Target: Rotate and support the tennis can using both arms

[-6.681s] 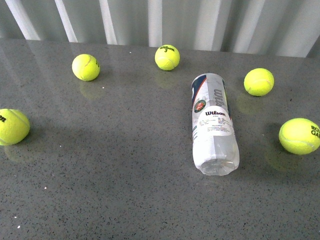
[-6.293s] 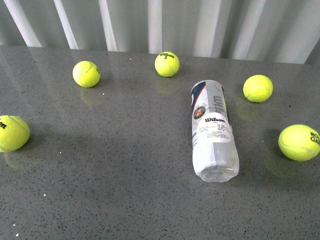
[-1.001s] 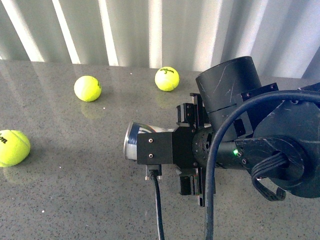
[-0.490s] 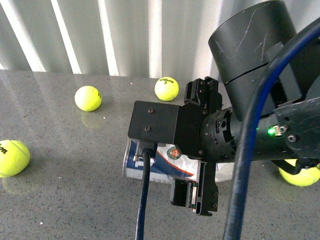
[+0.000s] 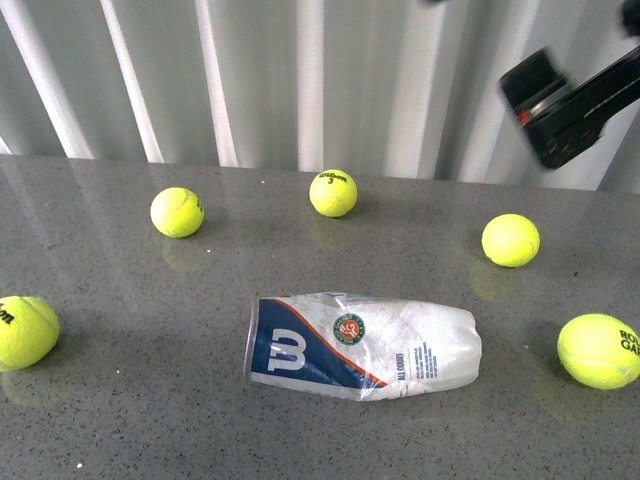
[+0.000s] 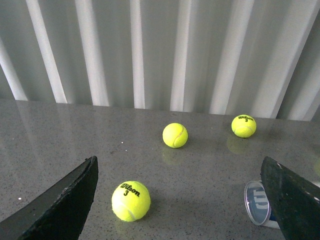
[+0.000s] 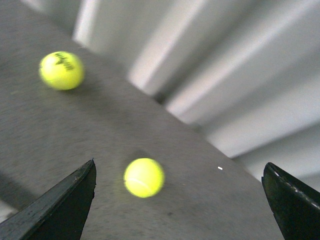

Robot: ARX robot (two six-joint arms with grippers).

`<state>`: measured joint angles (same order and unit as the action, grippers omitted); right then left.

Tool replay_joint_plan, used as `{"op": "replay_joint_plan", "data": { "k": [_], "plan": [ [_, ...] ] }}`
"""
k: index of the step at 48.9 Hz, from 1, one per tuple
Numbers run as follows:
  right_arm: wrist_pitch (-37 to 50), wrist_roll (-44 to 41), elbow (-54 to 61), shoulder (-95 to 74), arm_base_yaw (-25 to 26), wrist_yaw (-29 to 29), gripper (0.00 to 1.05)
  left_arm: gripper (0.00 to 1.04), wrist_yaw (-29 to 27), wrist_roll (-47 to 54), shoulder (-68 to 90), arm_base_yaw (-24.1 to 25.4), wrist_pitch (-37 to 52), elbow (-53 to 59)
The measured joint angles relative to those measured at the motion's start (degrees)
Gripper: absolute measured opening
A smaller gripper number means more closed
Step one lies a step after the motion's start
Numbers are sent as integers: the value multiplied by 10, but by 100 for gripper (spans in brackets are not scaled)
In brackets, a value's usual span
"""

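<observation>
We see the tennis can (image 5: 365,345) lying on its side on the near half of the grey table (image 5: 150,420), roughly midway between the left and right edges. Its lid (image 6: 256,202) points toward the left edge and its clear base toward the right. Its wall looks dented and creased. Five tennis balls ring it: one ball (image 5: 25,332) by the left edge, two (image 5: 177,212) (image 5: 333,193) toward the far edge, and two (image 5: 510,240) (image 5: 598,351) on the right side. The left gripper (image 6: 178,162) hangs above the table with its fingers spread wide, holding nothing and not touching the can. The right gripper (image 7: 178,165) is likewise spread and empty, in a blurred picture. The right arm (image 5: 575,105) is raised high over the far right of the table, in front of the ribbed wall (image 5: 300,80).
</observation>
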<state>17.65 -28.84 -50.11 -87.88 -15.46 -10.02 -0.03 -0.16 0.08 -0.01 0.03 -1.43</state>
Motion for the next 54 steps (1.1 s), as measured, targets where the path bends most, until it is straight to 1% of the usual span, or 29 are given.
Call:
{"op": "replay_joint_plan", "data": {
  "k": [2, 6, 14, 17, 18, 20, 21, 23, 26, 31, 36, 41, 44, 46, 49, 54],
  "plan": [
    [11, 17, 1, 16, 14, -19, 98, 98, 0, 0, 0, 0, 0, 0],
    [34, 45, 12, 64, 31, -39, 98, 98, 0, 0, 0, 0, 0, 0],
    [70, 96, 59, 200, 28, -63, 97, 98, 0, 0, 0, 0, 0, 0],
    [45, 170, 100, 268, 30, -23, 85, 98, 0, 0, 0, 0, 0, 0],
    [45, 185, 118, 287, 31, -19, 81, 98, 0, 0, 0, 0, 0, 0],
    [46, 228, 173, 336, 37, -12, 70, 98, 0, 0, 0, 0, 0, 0],
    [48, 237, 191, 351, 40, -9, 67, 98, 0, 0, 0, 0, 0, 0],
    [58, 258, 236, 384, 51, -1, 56, 98, 0, 0, 0, 0, 0, 0],
    [68, 268, 275, 407, 63, 9, 44, 98, 0, 0, 0, 0, 0, 0],
    [82, 277, 331, 444, 82, 30, 19, 98, 0, 0, 0, 0, 0, 0],
    [86, 278, 359, 469, 92, 41, 3, 98, 0, 0, 0, 0, 0, 0],
    [85, 280, 386, 495, 105, 50, 3, 98, 0, 0, 0, 0, 0, 0],
    [85, 280, 398, 509, 128, 89, 3, 98, 0, 0, 0, 0, 0, 0],
    [84, 280, 404, 517, 139, 96, 3, 98, 0, 0, 0, 0, 0, 0],
    [81, 281, 415, 532, 150, 96, 3, 98, 0, 0, 0, 0, 0, 0],
    [73, 281, 433, 559, 153, 98, 3, 98, 0, 0, 0, 0, 0, 0]
  ]
}}
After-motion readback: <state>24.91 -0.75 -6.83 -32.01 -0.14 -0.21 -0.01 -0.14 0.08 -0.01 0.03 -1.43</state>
